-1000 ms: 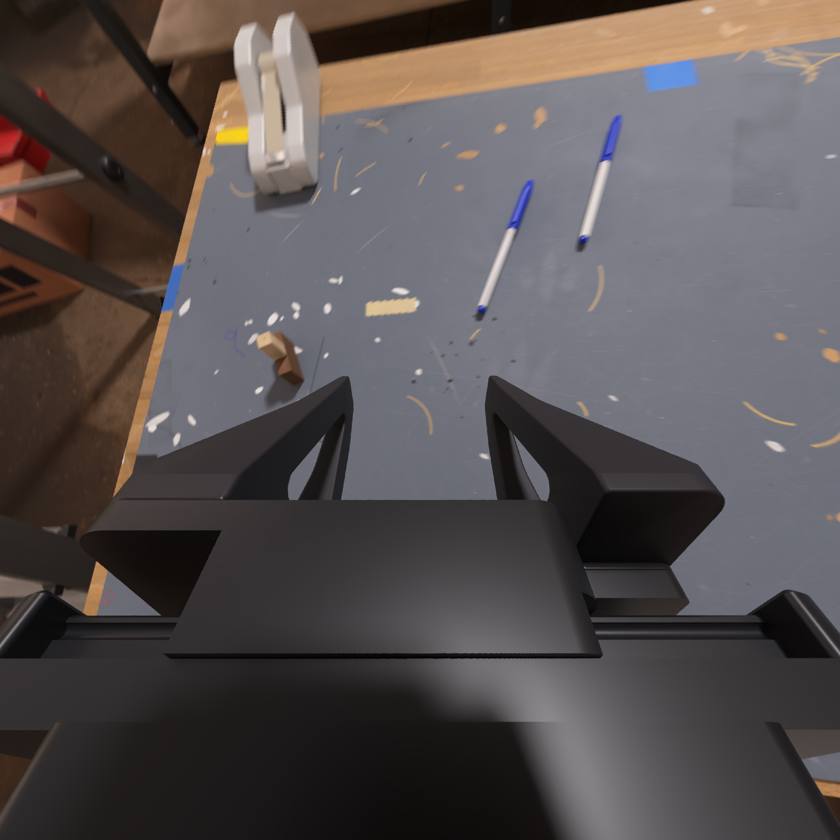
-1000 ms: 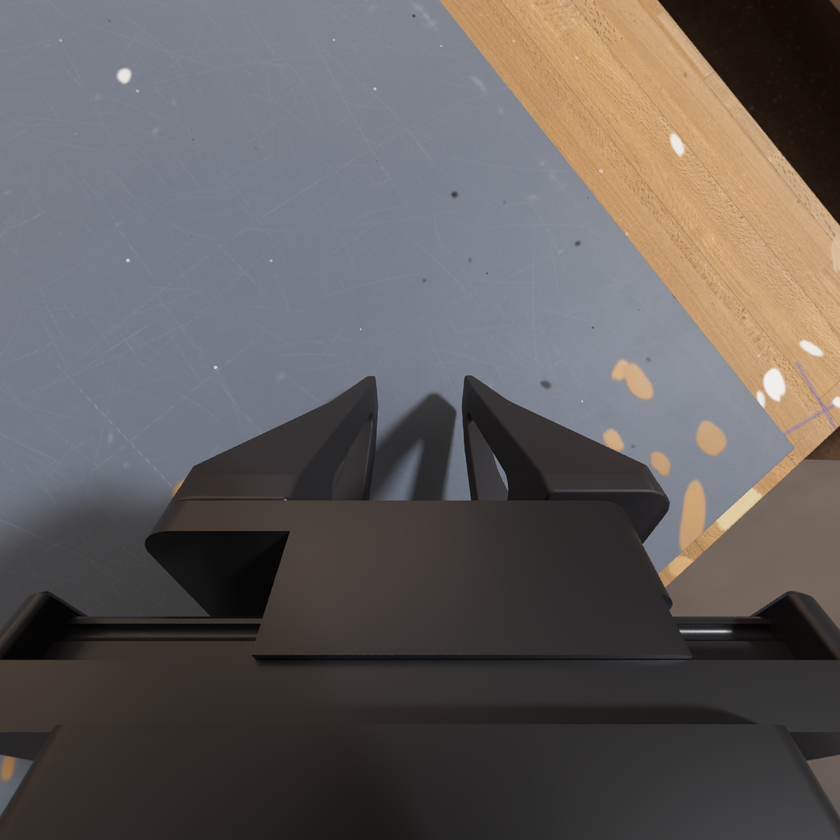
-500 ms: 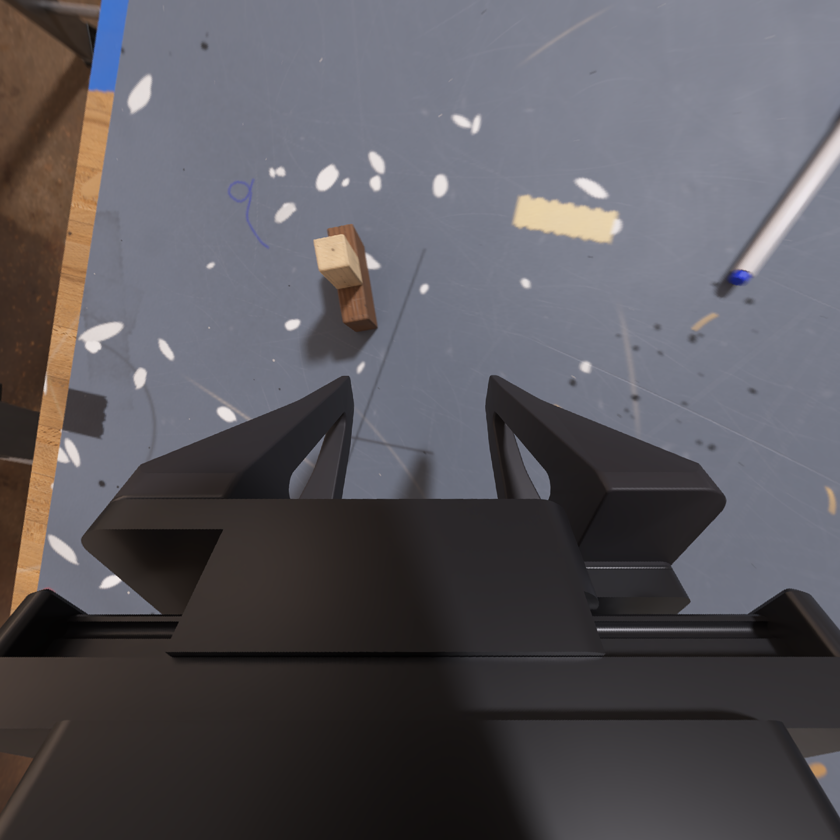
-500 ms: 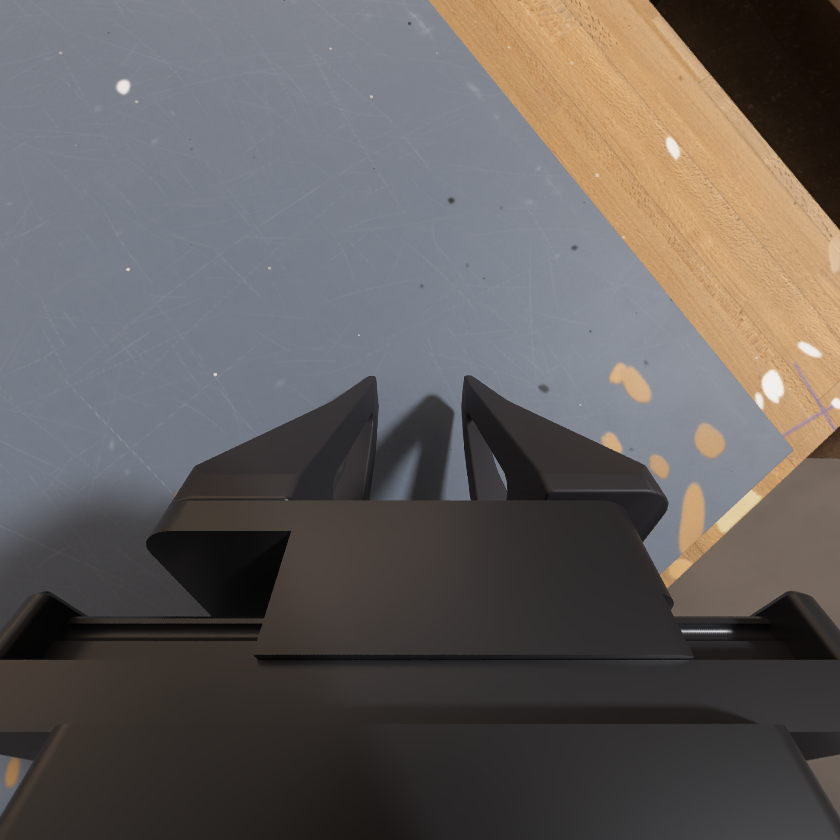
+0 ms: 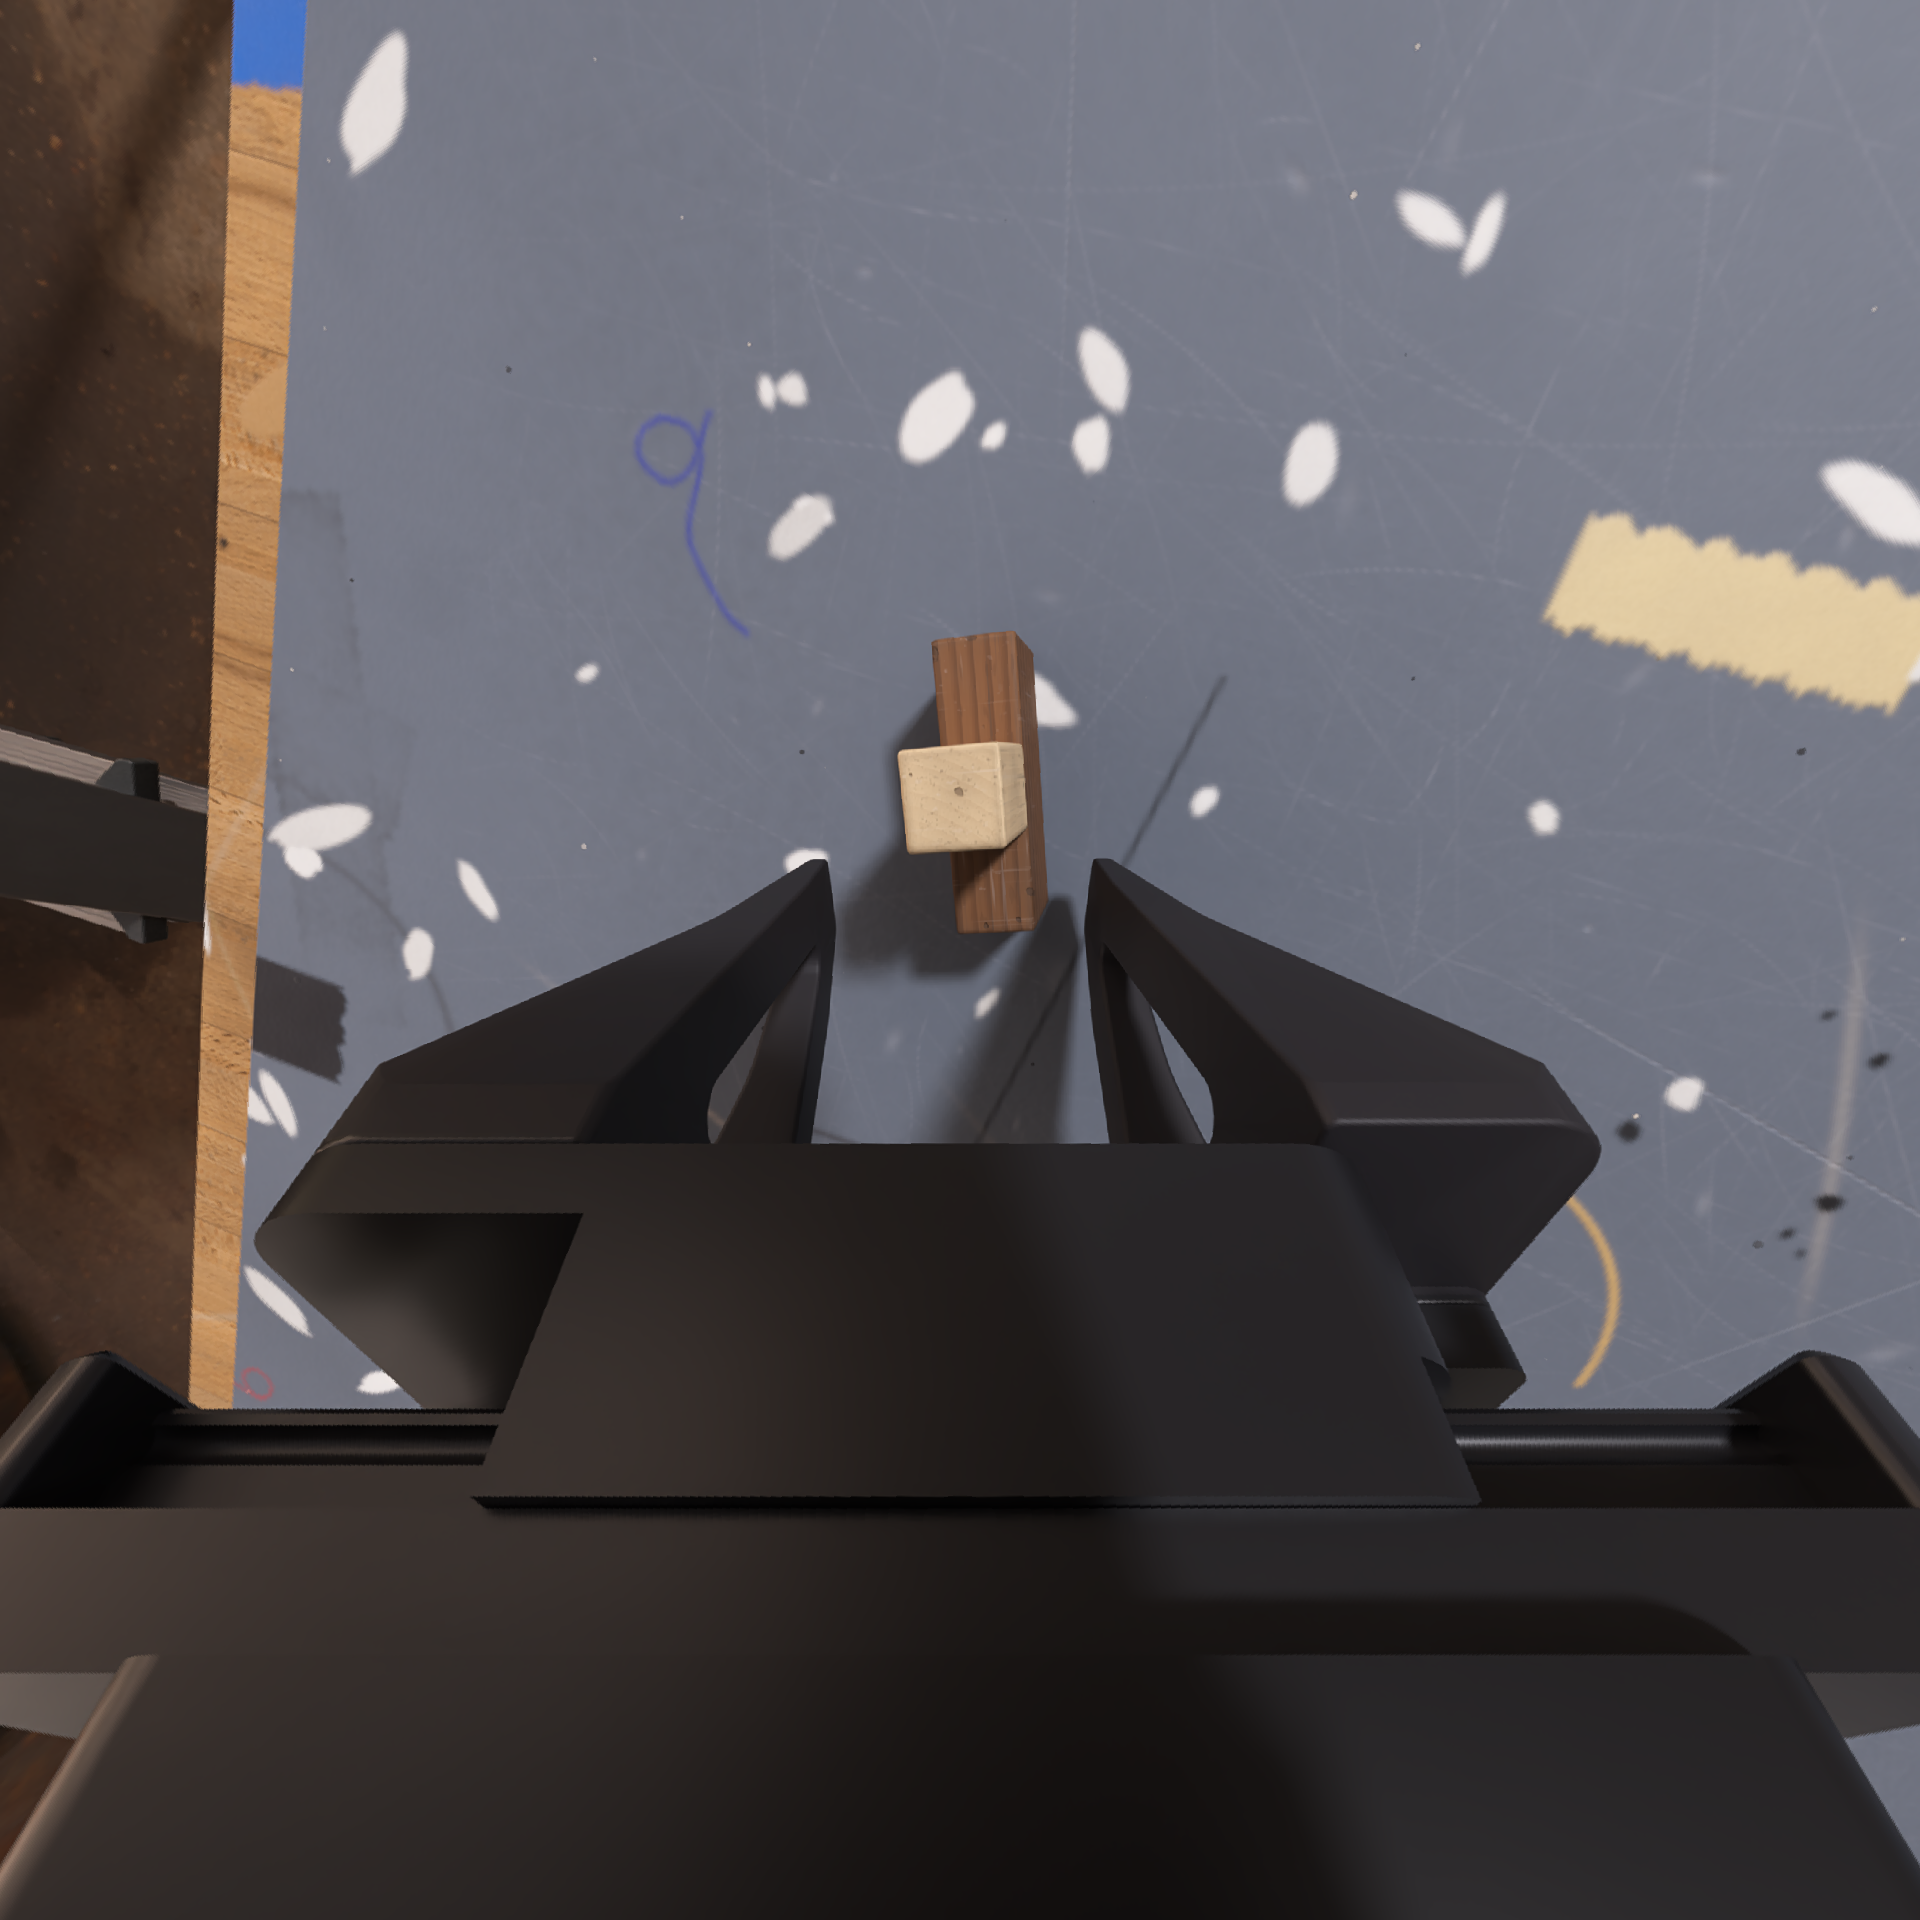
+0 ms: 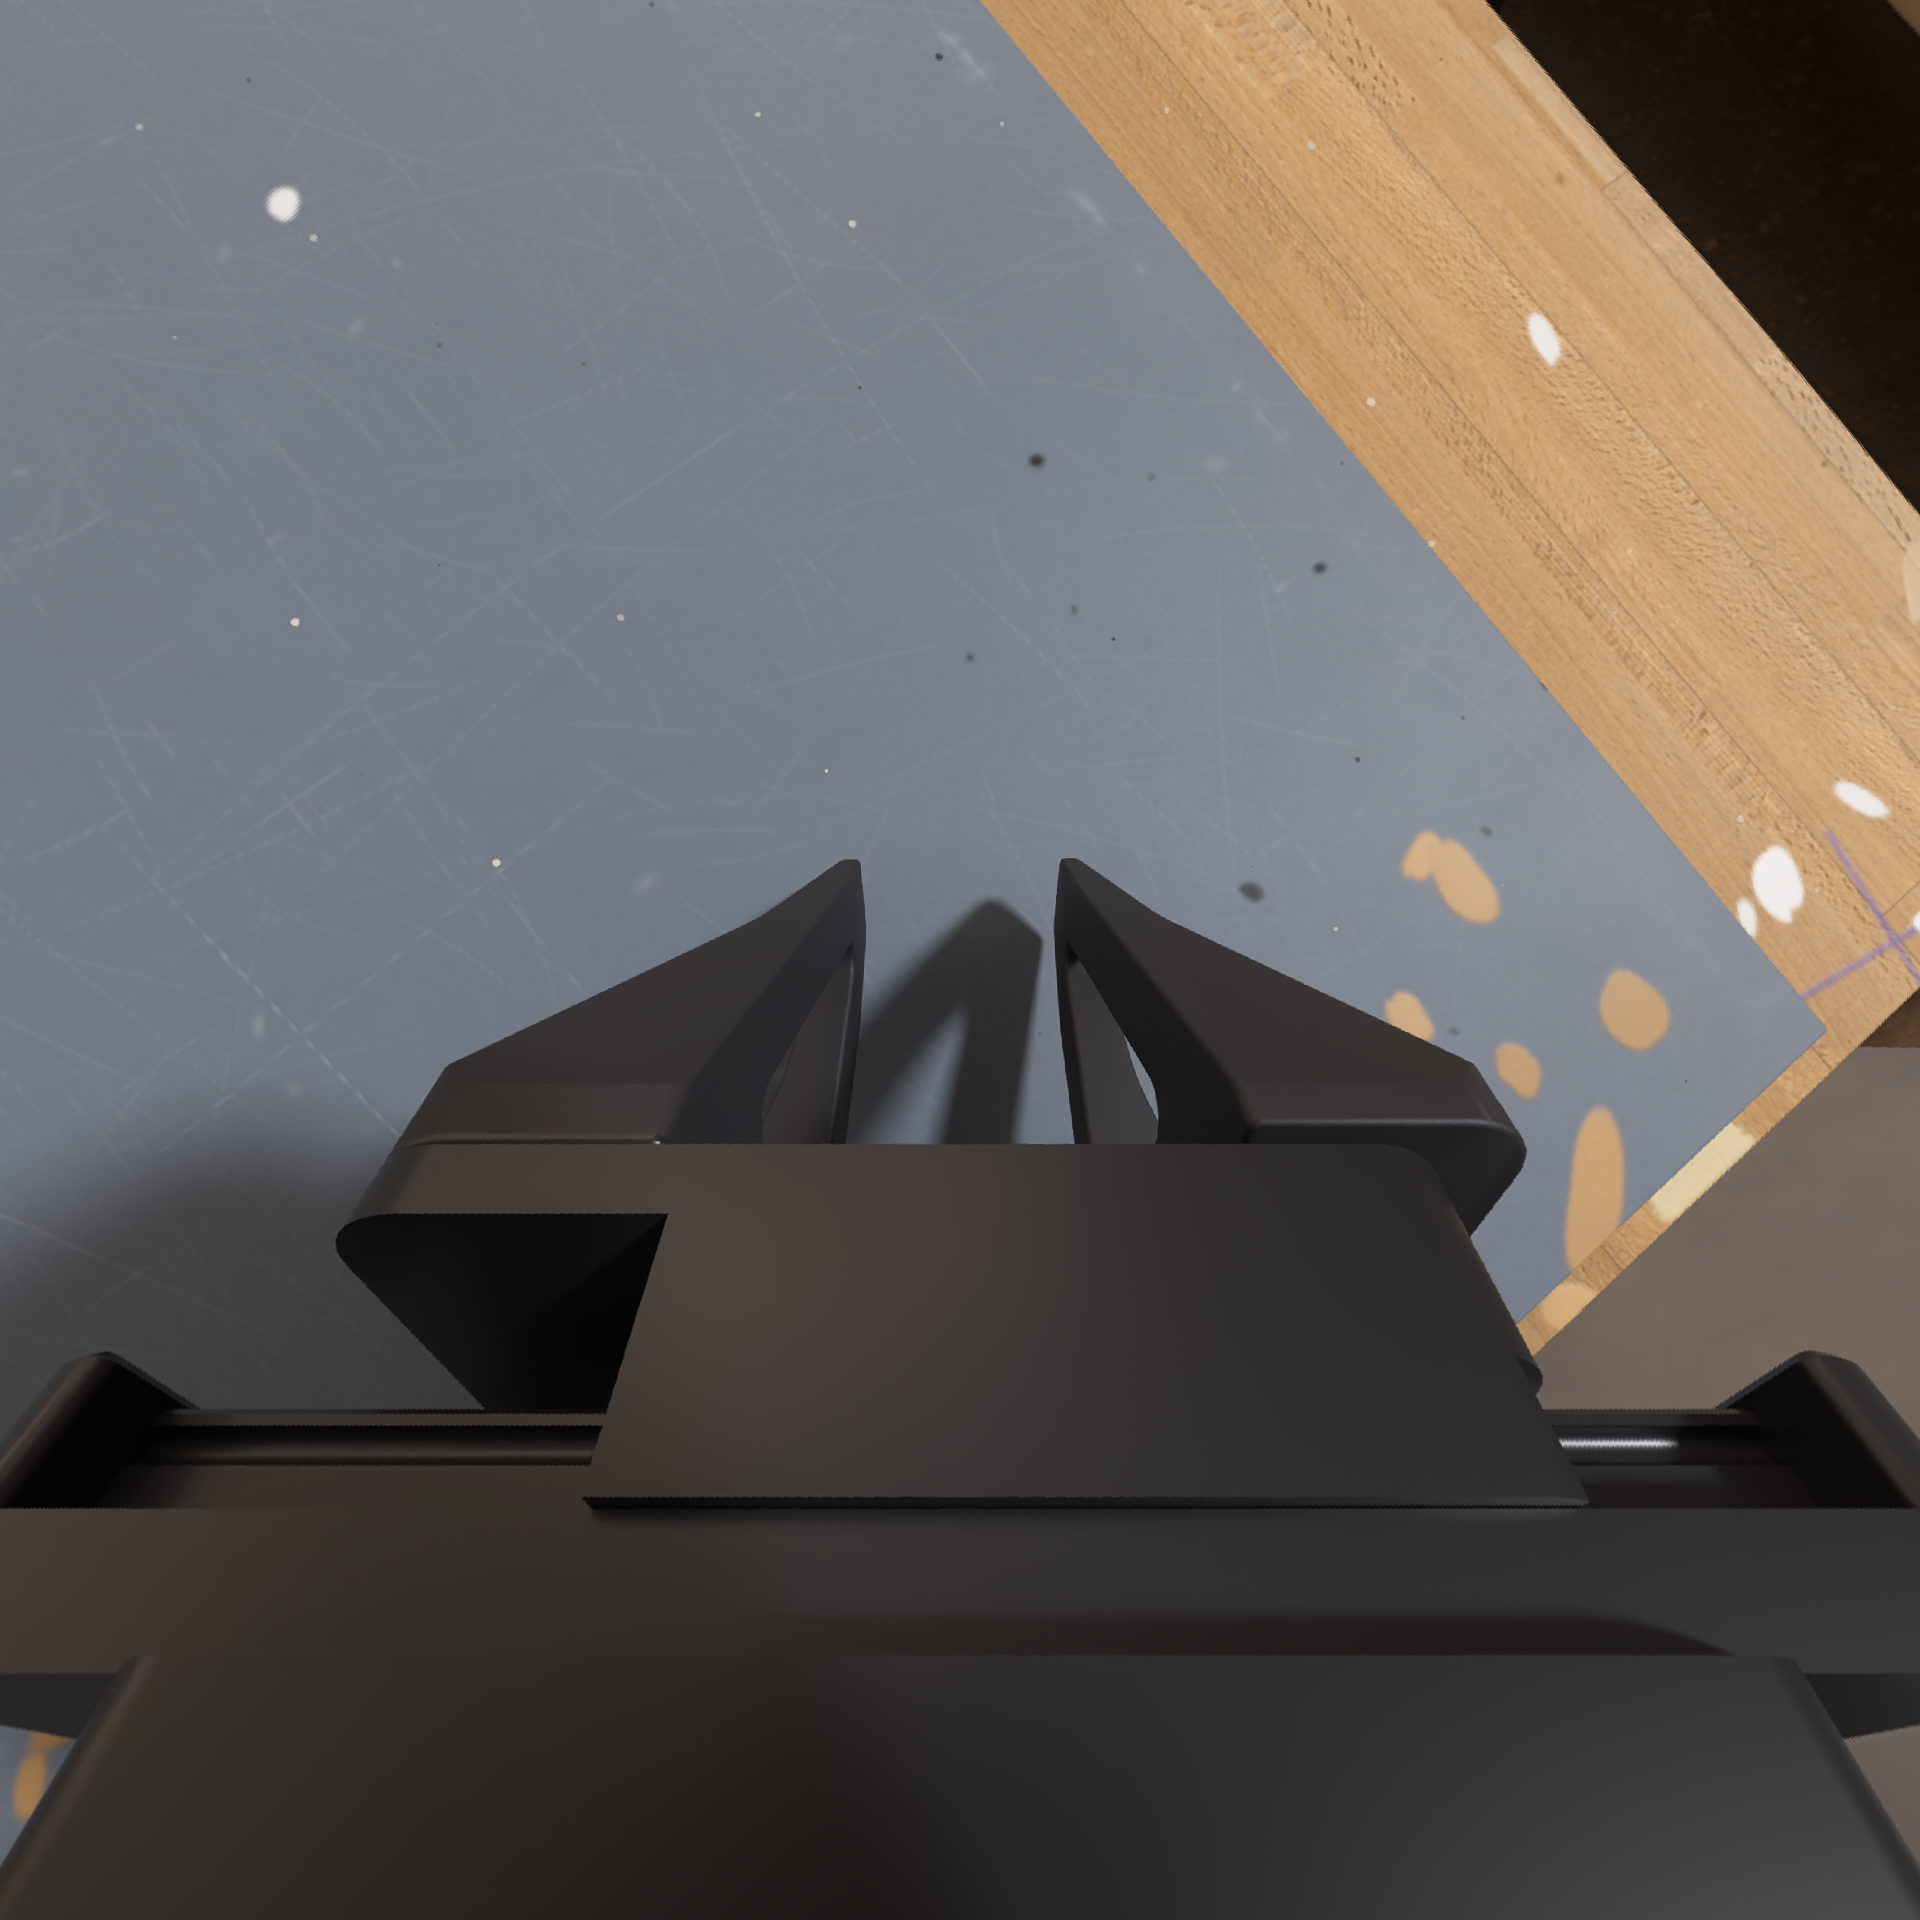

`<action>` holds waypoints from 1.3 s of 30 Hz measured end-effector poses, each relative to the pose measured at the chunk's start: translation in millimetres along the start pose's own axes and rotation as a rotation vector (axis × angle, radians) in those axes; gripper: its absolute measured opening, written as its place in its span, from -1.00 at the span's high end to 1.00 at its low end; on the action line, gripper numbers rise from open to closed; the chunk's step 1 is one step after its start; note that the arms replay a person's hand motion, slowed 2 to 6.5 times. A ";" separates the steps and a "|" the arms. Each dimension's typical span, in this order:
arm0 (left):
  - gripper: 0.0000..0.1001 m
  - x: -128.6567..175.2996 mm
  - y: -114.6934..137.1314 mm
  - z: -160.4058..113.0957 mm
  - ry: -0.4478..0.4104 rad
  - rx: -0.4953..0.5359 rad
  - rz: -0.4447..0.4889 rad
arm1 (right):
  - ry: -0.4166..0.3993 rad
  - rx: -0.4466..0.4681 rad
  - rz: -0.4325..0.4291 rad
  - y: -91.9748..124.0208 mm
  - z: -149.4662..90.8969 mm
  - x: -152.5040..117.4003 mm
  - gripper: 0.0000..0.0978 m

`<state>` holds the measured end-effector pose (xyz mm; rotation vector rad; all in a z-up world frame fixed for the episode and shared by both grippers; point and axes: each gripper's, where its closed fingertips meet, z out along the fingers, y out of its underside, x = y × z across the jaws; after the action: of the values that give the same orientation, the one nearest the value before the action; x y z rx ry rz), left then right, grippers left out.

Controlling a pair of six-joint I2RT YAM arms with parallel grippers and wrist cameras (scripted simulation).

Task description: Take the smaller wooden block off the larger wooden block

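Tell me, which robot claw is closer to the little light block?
Left. The left gripper hovers open just short of the small light block sitting on the dark block. The right gripper sees only bare mat.

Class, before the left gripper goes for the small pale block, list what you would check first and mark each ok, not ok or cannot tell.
1. Small pale block sits on the dark block: ok.
2. Left gripper open: ok.
3. Gap wider than the pale block: ok.
4. Pale block centred between the fingers: ok, roughly.
5. Height above the block: cannot tell.
6. Right gripper away from the blocks, nothing in it: ok.
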<state>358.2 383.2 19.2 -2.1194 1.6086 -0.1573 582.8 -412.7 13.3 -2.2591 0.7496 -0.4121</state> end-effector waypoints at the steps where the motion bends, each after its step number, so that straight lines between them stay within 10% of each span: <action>1: 0.19 0.1 -0.5 0.1 -0.001 -0.009 0.002 | 0.000 0.000 0.000 -0.1 0.0 0.0 0.37; 26: 0.12 12.7 -23.2 13.6 0.103 -0.094 -0.076 | -0.003 0.002 -0.008 0.5 0.4 -1.7 0.42; 39: 0.70 8.3 -25.3 13.8 0.167 -0.007 -0.150 | 0.008 0.007 -0.029 -0.1 -0.6 -2.6 0.46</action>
<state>388.1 384.6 16.4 -2.2847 1.5400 -0.3872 580.5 -411.3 13.5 -2.2656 0.7195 -0.4375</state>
